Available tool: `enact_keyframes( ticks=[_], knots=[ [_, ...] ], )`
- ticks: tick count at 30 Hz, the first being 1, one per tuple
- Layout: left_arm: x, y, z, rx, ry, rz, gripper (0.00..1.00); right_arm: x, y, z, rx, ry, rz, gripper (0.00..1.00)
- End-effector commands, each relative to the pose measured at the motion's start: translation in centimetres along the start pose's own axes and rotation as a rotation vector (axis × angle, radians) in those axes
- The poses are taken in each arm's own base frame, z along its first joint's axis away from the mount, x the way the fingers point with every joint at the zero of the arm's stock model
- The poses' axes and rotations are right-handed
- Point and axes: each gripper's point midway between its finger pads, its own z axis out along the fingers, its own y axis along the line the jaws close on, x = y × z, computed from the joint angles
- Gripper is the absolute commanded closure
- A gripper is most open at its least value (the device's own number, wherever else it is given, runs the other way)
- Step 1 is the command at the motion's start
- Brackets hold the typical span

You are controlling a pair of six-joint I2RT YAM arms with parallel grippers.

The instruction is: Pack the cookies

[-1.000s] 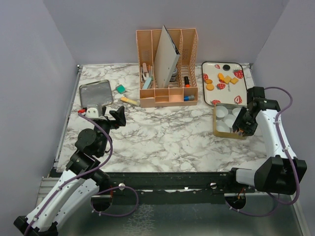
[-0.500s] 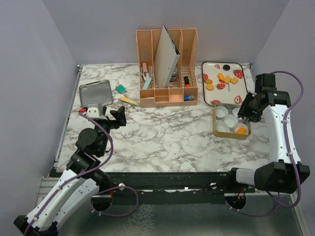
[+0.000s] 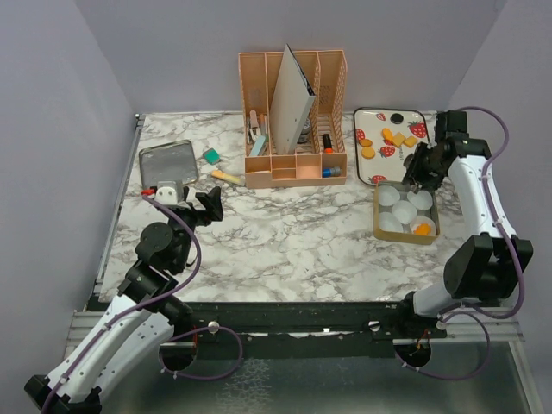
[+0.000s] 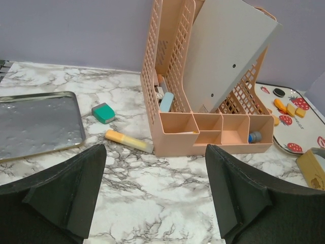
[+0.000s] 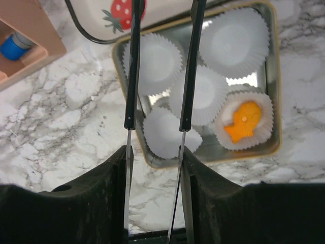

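Note:
Several orange-yellow cookies lie on a white strawberry-print tray at the back right; they also show far off in the left wrist view. One fish-shaped cookie sits in a white paper cup in the front right of a gold tin, also seen from above. My right gripper is shut on metal tongs with black sleeves, above the tin's back edge by the tray. The tong tips are out of view. My left gripper is open and empty over the left of the table.
A peach desk organiser with a grey folder stands at the back centre. A metal tray, a green eraser and a yellow marker lie at the back left. The tin holds several empty paper cups.
My right gripper has moved from the tin's front right corner back toward the strawberry tray. It left a fish-shaped cookie in the front right cup. The left arm has barely moved.

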Motion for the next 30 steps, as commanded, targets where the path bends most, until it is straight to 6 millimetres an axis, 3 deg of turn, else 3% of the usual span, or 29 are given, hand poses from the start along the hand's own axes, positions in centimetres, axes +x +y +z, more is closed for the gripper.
enact_keyframes(
  ticks=[1, 15, 30],
  knots=[
    [0.3, -0.7, 0.1, 0.038, 0.007, 0.011, 0.15, -3.5, 4.0, 1.0, -0.089, -0.082, -0.068, 0.57],
    [0.7, -0.9, 0.2, 0.051, 0.021, 0.009, 0.15, -5.6, 8.7, 8.0, -0.053, -0.010, -0.219, 0.51],
    [0.8, -0.6, 0.3, 0.036, 0.019, 0.013, 0.15, -6.2, 9.2, 13.1, 0.063, 0.060, -0.281, 0.49]
  ],
)
